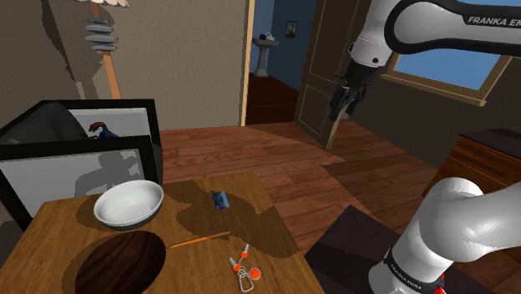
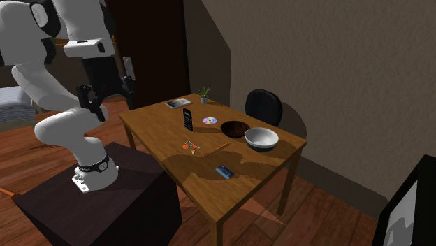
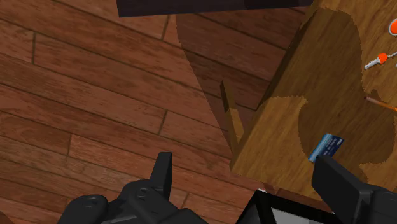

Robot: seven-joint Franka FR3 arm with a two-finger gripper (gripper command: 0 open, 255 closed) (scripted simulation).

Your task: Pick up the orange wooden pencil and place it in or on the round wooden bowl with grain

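Observation:
The orange pencil [image 1: 199, 240] lies flat on the wooden table [image 1: 250, 213], between a dark brown round bowl [image 1: 121, 263] and a set of keys. In the second exterior view the pencil [image 2: 219, 148] lies just short of the dark bowl [image 2: 235, 128]. My gripper [image 1: 345, 108] hangs open and empty, high over the floor and well off the table's side. From the second exterior view the gripper [image 2: 108, 98] is left of the table. In the wrist view the gripper [image 3: 245, 167] looks down past the table corner; the pencil's end [image 3: 380, 102] shows at the picture's edge.
A white bowl [image 1: 128, 205] stands beside the dark one. Keys with orange tags [image 1: 244, 269] and a blue card [image 1: 220, 200] lie near the pencil. A disc [image 2: 209, 120], a black handset [image 2: 187, 117], a small plant [image 2: 204, 94] and a chair [image 2: 263, 106] are farther along. Black-framed screens [image 1: 79, 159] stand behind the table.

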